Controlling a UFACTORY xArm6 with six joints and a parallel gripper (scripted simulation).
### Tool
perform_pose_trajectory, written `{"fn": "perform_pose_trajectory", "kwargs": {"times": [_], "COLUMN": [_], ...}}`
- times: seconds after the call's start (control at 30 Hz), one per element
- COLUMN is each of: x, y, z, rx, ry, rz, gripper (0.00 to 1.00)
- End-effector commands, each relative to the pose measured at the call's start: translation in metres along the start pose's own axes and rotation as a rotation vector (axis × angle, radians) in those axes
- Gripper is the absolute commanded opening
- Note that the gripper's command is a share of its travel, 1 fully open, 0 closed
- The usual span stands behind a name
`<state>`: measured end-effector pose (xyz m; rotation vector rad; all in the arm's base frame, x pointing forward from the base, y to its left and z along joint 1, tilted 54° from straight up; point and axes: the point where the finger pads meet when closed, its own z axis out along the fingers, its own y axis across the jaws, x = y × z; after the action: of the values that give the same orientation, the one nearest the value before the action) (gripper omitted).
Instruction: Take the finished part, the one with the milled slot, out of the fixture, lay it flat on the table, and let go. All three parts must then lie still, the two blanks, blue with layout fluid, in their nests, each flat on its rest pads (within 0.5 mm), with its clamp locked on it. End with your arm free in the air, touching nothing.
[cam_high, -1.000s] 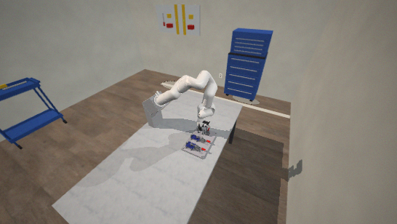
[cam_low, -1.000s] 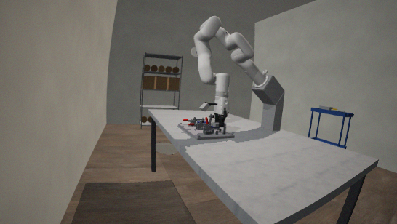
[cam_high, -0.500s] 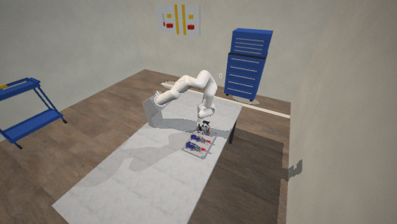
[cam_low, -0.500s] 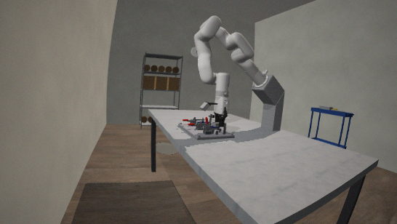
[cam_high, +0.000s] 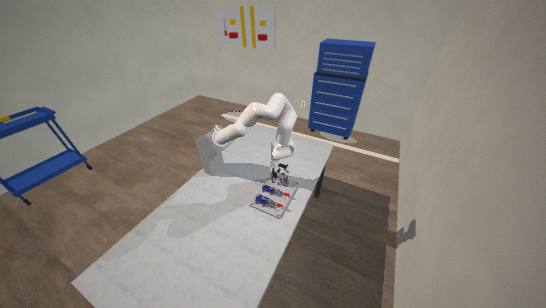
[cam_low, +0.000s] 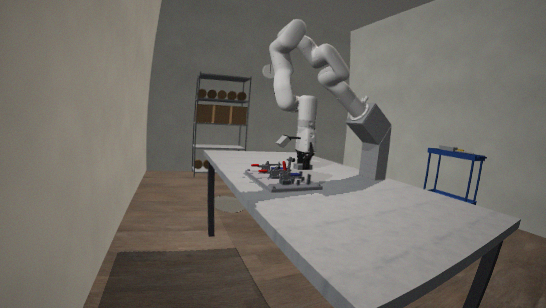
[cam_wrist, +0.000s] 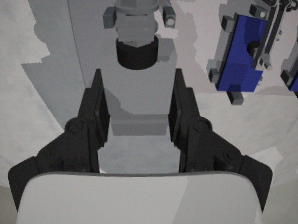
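Gripper (cam_wrist: 139, 125): black fingers closed tight on the grey finished part (cam_wrist: 136, 106)
Fixture (cam_high: 287, 202): near the table (cam_high: 200, 250) edge
Blue blank (cam_wrist: 241, 52): in its nest, to the side

Machine workshop. Indicated by: tall blue metal drawer tool cabinet (cam_high: 341, 86) against the back wall; blue steel two-tier trolley (cam_high: 31, 147) at the side; grey metal shelving rack (cam_low: 221, 120) stocked with brown boxes and round stock; grey clamping fixture plate (cam_low: 282, 180) with red-handled toggle clamps mounted on a long grey-topped workbench (cam_low: 380, 230); safety-style poster with yellow stripes (cam_high: 245, 26) hung on the wall.
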<state>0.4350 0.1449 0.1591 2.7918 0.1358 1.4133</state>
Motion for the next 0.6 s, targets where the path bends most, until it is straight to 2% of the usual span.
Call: {"fn": "perform_pose_trajectory", "kwargs": {"times": [0.0,0.57], "x": [-0.0009,-0.0025], "y": [-0.0002,-0.0002], "z": [-0.0068,-0.0137], "rx": [0.000,0.000], "ry": [0.001,0.001], "rz": [0.000,0.000], "gripper": [0.00,0.00]}}
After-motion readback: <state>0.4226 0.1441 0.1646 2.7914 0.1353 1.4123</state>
